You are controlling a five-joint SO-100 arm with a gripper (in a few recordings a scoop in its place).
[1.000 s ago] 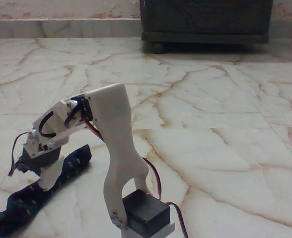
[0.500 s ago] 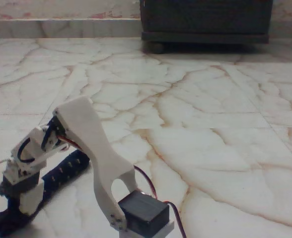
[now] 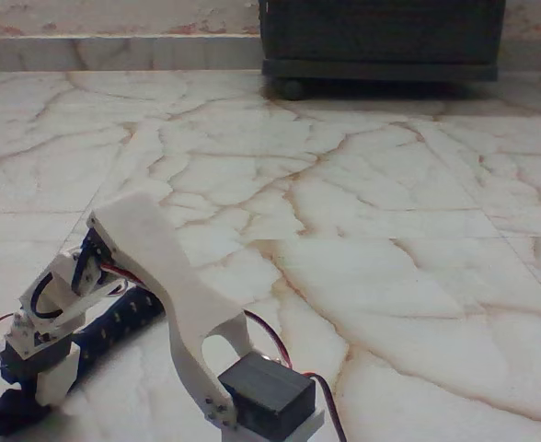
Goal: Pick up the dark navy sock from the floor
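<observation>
The dark navy sock (image 3: 121, 313) lies stretched on the floor (image 3: 390, 230) at the lower left of the fixed view, running from mid-left down to the bottom-left corner. The white arm bends over it, and my gripper (image 3: 48, 379) hangs low at the sock's near end, touching or almost touching the fabric. A white finger (image 3: 61, 376) points down in front of the sock and hides part of it. The gripper body blocks the jaws, so their opening is not visible. The sock's rounded end (image 3: 8, 414) shows just below the gripper.
A dark cabinet (image 3: 381, 37) on a wheel (image 3: 292, 89) stands at the back, against the wall. The arm's black servo block (image 3: 266, 396) and red wires sit at the bottom centre. Marble tiles stretch right and behind.
The arm has swung left and lowered. The gripper has moved from the sock's middle down to its near end at the bottom-left. The sock has stayed on the floor.
</observation>
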